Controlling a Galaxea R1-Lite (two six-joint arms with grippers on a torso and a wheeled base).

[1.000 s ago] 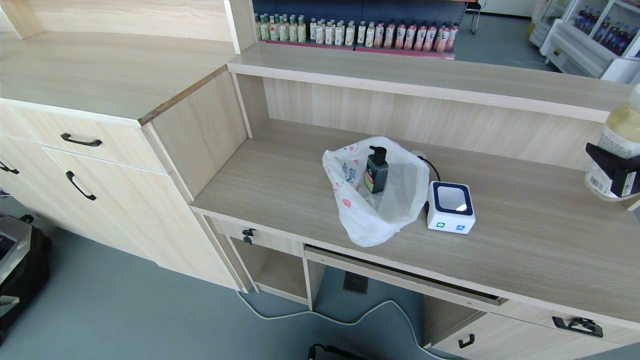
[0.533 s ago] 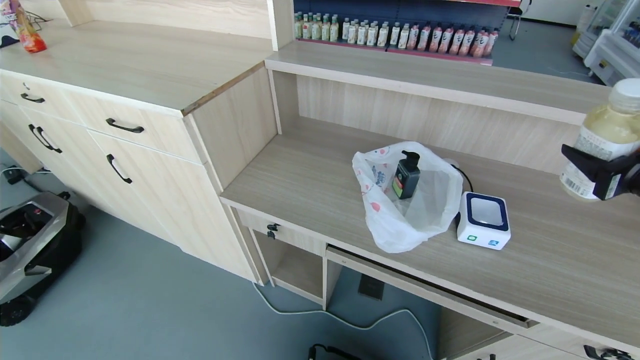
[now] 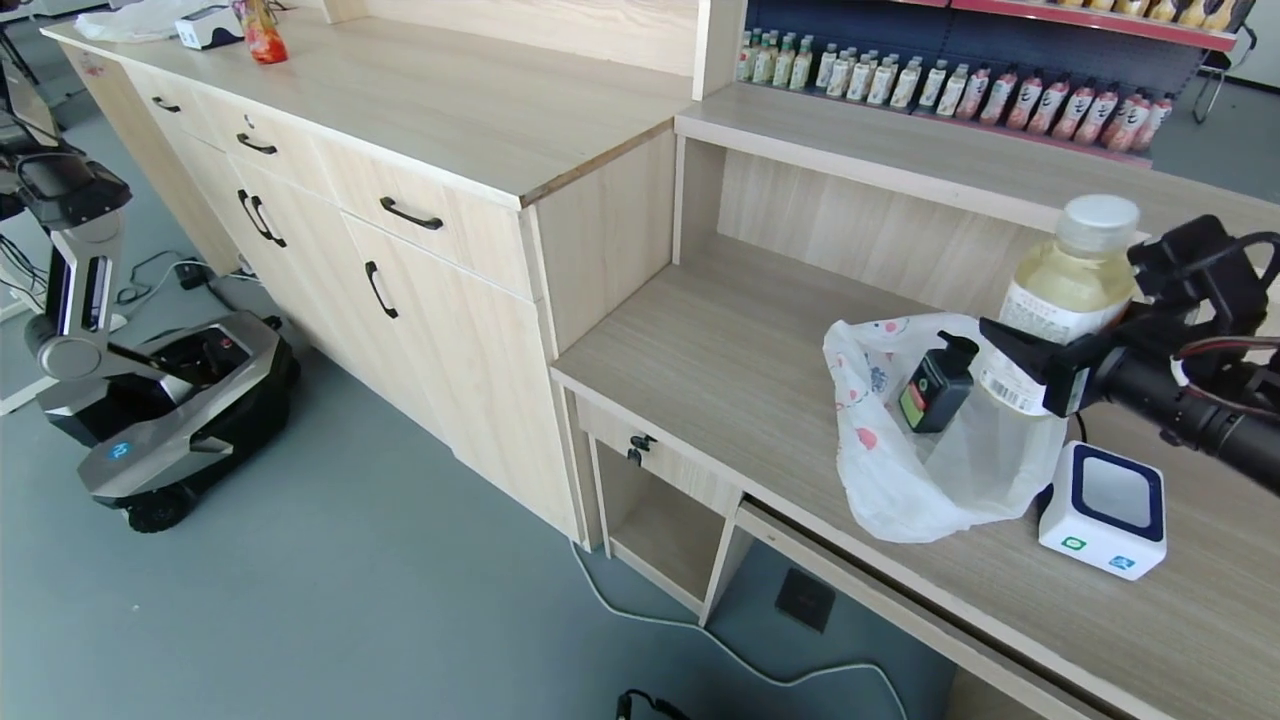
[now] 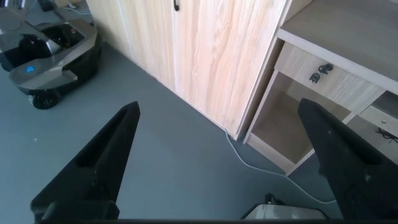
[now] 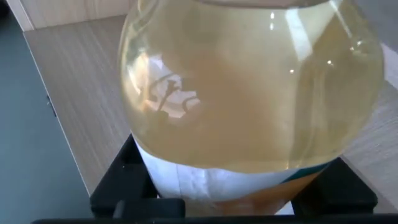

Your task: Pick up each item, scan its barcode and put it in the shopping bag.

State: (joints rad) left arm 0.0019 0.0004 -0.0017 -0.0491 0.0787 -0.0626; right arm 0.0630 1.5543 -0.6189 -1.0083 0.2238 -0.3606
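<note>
Pump bottle [image 3: 935, 385] already sitting inside shopping bag [image 3: 880, 470] on tabletop [image 3: 730, 350]. Right gripper [image 3: 1040, 365] clamping juice bottle [image 3: 1065, 300], hovering at bag's 2 o'clock. Scanner [image 3: 1105, 510] waiting at bag's 4 o'clock. Bagging, perhaps scanning, likely remaining. Left gripper [image 4: 217, 107] hanging spread, carrying nothing.

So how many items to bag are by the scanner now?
2: a dark pump bottle inside the shopping bag, a pale drink bottle in the right gripper. The bag may hide more.
</note>
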